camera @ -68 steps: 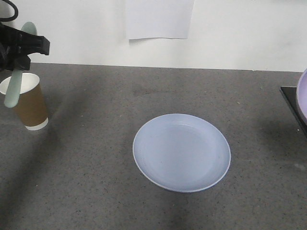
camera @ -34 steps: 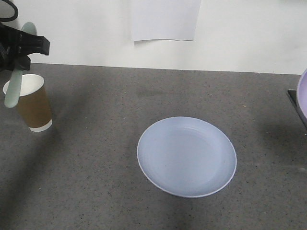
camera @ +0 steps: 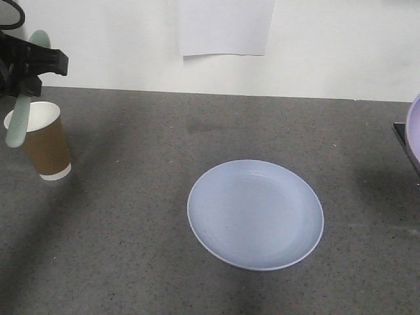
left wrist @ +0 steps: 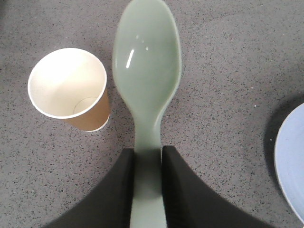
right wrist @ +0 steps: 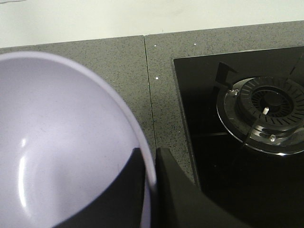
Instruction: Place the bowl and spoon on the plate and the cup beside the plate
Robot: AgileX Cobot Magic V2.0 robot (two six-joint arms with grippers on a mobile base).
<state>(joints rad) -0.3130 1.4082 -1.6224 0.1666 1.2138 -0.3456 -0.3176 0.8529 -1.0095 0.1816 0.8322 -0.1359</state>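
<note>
Spoon first, at the far left: we see its flat handle pinched between the two dark fingers of the left gripper, clamped firmly. The oval mint-green head juts out past the fingertips, glossy and smooth, with small highlights in its hollow. In the front view it hangs tilted in the air, its lower end crossing in front of the cup's mouth.

Just beside it the cup stands upright on the grey speckled counter. It is brown-walled, with a white inside, and well apart from the plate.

At centre, the plate lies flat with nothing on it, pale blue with a raised rim.

At the right edge we see only a sliver of the bowl. The right wrist view shows it lifted, its lavender rim caught between the fingers of the right gripper, one inside the wall and one outside. Below it lie a counter seam and a black hob with a burner.

We judge both pieces to be in transit, with nothing placed yet. The next move calls for bringing the bowl over the plate's middle and lowering it level. The spoon must then come rightward to the plate, leaving room for the bowl. The cup needs moving nearer to the plate.
</note>
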